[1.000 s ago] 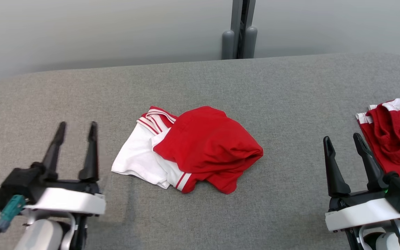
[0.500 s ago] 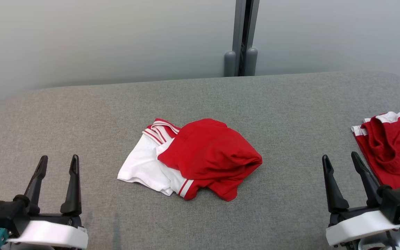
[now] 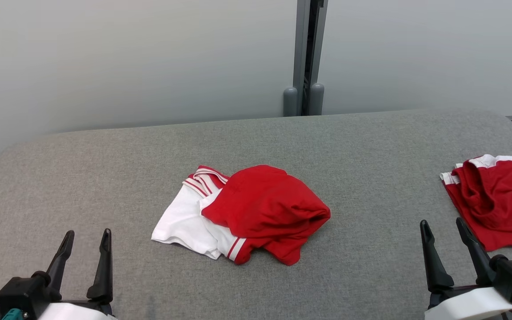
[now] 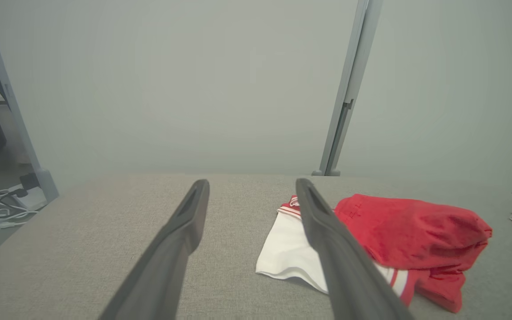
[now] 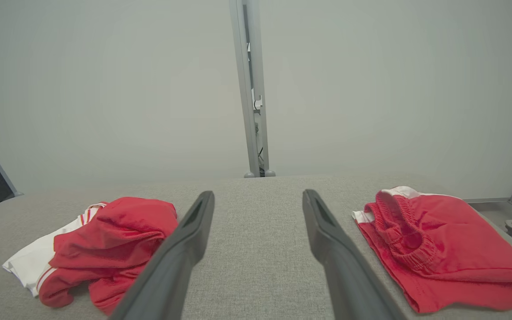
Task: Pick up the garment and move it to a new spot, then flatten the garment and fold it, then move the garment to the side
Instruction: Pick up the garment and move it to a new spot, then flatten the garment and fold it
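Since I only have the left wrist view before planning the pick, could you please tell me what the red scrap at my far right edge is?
Observer: A second red garment with white trim, lying near the table's right end, apart from the crumpled garment.
Operator: Thanks. Where is the right end effector?
Observer: The right end effector is open and empty, just left of that second red garment.
Operator: Could it be shorts?
Observer: Likely; the right wrist view shows a gathered elastic waistband.
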Controlling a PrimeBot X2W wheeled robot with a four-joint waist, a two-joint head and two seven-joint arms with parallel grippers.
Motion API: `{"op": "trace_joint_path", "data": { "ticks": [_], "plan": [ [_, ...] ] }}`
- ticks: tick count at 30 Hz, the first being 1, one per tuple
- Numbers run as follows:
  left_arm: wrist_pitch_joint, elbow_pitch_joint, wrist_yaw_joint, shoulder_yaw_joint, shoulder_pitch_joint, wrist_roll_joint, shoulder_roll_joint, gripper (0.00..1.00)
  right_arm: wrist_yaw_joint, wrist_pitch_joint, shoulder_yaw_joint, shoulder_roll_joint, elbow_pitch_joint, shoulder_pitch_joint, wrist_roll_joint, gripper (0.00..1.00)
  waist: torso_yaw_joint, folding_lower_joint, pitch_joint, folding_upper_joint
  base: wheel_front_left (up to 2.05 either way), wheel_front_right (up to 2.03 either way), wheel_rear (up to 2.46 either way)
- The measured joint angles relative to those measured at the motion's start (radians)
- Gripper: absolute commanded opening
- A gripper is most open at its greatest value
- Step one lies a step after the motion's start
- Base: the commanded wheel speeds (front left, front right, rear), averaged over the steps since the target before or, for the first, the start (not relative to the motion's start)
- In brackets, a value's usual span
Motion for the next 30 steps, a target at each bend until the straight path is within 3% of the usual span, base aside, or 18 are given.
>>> {"op": "trace_joint_path", "data": {
  "ticks": [30],
  "plan": [
    [0.005, -0.002, 0.025, -0.014, 0.008, -0.01, -0.002, 1.0, 0.0, 0.013, 0.001, 0.0, -0.018, 0.009, 0.01, 1.0, 0.014, -0.0001, 0.003, 0.0, 0.0, 0.0, 0.0]
  ]
}}
